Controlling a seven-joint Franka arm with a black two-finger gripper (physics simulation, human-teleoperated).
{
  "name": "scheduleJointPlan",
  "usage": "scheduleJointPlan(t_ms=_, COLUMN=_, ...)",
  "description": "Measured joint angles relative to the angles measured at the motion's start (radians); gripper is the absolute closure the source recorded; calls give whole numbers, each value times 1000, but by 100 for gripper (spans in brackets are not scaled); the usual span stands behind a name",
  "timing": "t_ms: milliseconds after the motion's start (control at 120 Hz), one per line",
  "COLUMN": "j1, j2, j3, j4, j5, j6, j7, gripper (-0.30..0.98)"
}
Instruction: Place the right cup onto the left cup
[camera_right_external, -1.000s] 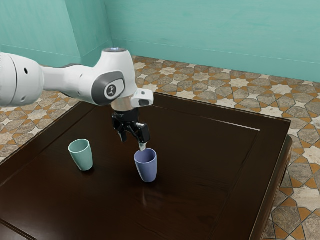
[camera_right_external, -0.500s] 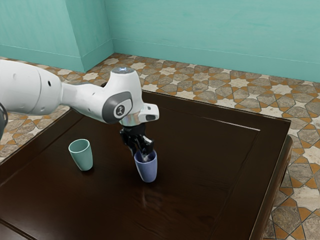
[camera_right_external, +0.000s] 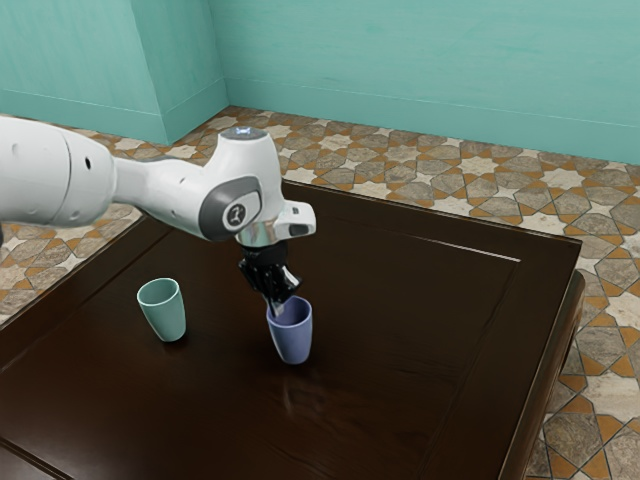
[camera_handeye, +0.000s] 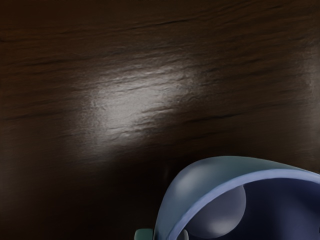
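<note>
The blue-purple cup (camera_right_external: 292, 342) stands upright on the table, at the exterior view's right of the green cup (camera_right_external: 164, 312). My gripper (camera_right_external: 275, 306) is down at the purple cup's rim, on the side toward the green cup, shut on the wall with one finger inside and one outside. In the wrist view the purple cup (camera_handeye: 175, 200) shows its rim and part of its inside, and the tips of my gripper (camera_handeye: 166, 235) flank its wall. The green cup is upright, its mouth up, apart from the gripper.
Both cups stand on a dark wooden table (camera_right_external: 400, 400) with a raised border. The arm reaches in above the table's far part, behind the green cup. Patterned floor tiles lie beyond the table's edge.
My hand came down to the purple cup, then shifted slightly toward the exterior view's left as the fingers closed on its wall. The purple cup shifted slightly that way; the green cup stayed put.
</note>
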Motion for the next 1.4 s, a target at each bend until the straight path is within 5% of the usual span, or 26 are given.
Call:
scheduleJointPlan(t_ms=225, j1=-2, j2=-225, j3=16, j4=-37, j5=-17, j6=-106, j7=-7, gripper=78)
scheduleJointPlan(t_ms=533, j1=-1, j2=-386, j3=206, j4=-20, j5=-20, j6=-292, j7=27, gripper=79)
scheduleJointPlan(t_ms=1000, j1=10, j2=-327, j3=387, j4=50, j5=-11, j6=-369, j7=154, gripper=79)
scheduleJointPlan(t_ms=1400, j1=134, j2=-268, j3=405, j4=50, j5=-23, j6=-315, j7=245, gripper=79)
